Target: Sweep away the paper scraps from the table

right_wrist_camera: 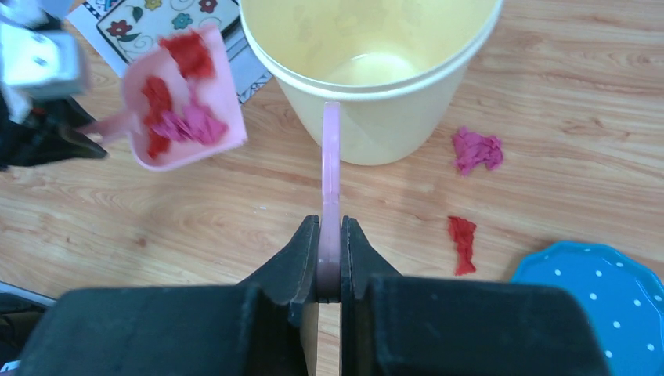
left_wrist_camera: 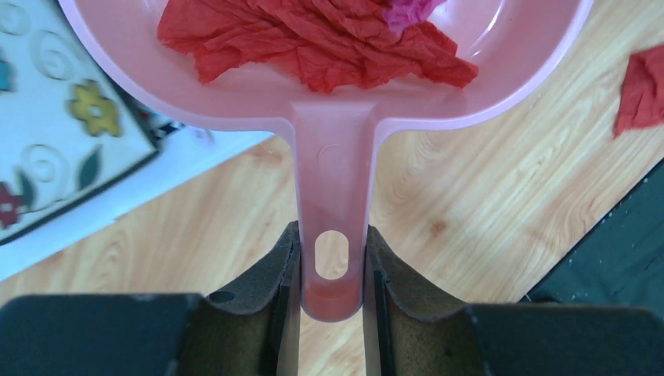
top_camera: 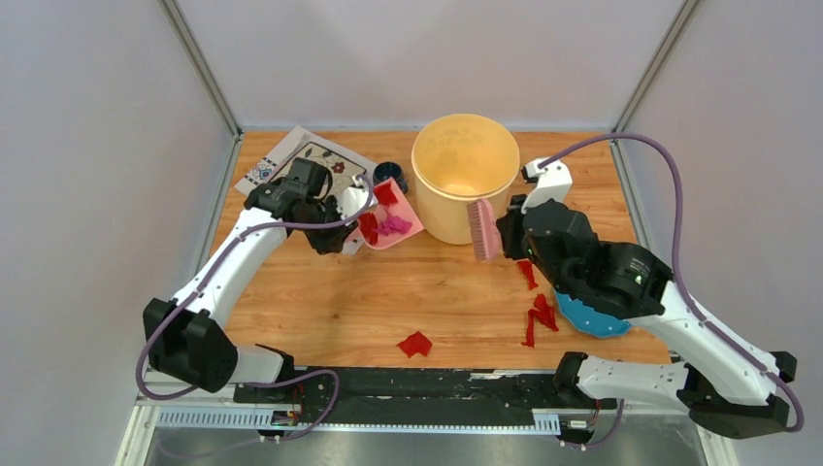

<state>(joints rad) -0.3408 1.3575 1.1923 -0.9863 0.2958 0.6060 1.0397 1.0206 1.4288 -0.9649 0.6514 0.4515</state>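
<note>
Closest to you in the left wrist view, the left gripper (left_wrist_camera: 332, 274) has its pads pinched on the very end of the dustpan handle (left_wrist_camera: 333, 180). The jaws are partly open, with the full width of the handle between them. Gripping so far back keeps the fingers out of the pan's mouth. Straight ahead of the fingers, the dustpan (left_wrist_camera: 540, 63) carries a heap of paper scraps (left_wrist_camera: 313, 47), mostly red with a little magenta. It looks raised off the table (left_wrist_camera: 470, 196) and level enough that nothing spills. The placemat (left_wrist_camera: 70, 133) lies under the pan's far side, and a lone red scrap (left_wrist_camera: 644, 90) sits on the wood off to the other side.

Your right gripper (right_wrist_camera: 330, 235) is clamped tight on the flat brush (right_wrist_camera: 331, 157), seen edge-on. Its far end is held in the air, clear of the yellow bucket (right_wrist_camera: 391, 133) just beyond (probably parked there so the pan can reach the bucket). Out past the fingers, a magenta scrap (right_wrist_camera: 477, 150) and a red strip (right_wrist_camera: 462, 243) lie loose on the wood, near the blue plate (right_wrist_camera: 595, 298). I'd judge the sweeping only partly done.
</note>
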